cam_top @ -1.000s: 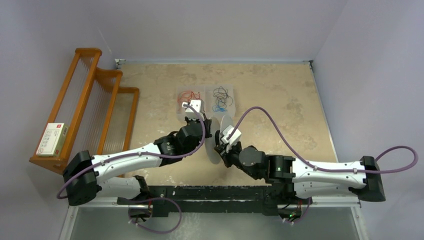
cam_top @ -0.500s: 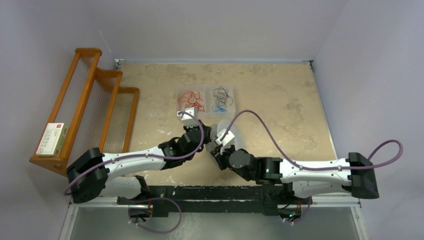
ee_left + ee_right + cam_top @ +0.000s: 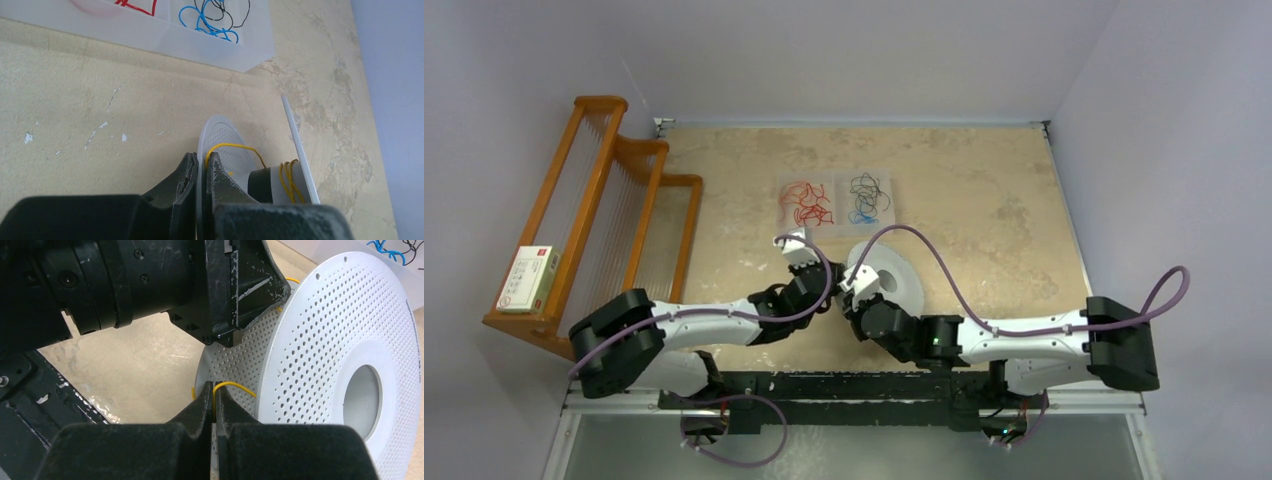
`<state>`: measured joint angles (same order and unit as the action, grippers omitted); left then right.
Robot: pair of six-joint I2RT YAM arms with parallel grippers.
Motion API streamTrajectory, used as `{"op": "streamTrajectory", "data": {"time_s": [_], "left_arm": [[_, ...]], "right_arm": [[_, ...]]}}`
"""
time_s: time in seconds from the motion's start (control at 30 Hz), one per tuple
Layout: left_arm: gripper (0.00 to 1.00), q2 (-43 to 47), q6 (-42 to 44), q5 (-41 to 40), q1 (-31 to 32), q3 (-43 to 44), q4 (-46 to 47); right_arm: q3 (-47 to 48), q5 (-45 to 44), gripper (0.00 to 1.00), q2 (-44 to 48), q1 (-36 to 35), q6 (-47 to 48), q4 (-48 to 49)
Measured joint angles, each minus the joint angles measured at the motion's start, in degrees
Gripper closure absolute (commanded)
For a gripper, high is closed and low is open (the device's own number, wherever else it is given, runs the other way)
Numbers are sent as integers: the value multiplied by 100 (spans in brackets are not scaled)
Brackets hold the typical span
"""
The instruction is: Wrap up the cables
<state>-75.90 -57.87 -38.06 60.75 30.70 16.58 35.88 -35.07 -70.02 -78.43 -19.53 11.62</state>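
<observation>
The white perforated spool is held tilted over the table, just right of my two grippers. My left gripper is shut on the rim of one spool flange. A yellow cable arcs from beside its finger to the grey core, where a few turns lie wound. My right gripper is shut on that yellow cable just in front of the spool. In the top view the left gripper and right gripper nearly touch at the spool's left side.
Two shallow clear trays sit behind the spool, one with red wires, one with black and blue wires. A wooden rack stands at the left edge with a small box on it.
Both arms have moved down toward the table, lowering the spool. The spool has turned so that its round face shows from above.
</observation>
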Motion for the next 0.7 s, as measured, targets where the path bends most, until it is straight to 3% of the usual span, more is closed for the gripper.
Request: {"op": "streamTrajectory", "data": {"time_s": [0.4,0.7], "left_arm": [[100,-658,-544,295,-11,-734,1646],[91,-929,-715,369,-57,-804,1895]], "right_arm": [[0,-31,100,-514,-7,-358,190],[37,-662,100,-1060,-107,-1145,365]]}}
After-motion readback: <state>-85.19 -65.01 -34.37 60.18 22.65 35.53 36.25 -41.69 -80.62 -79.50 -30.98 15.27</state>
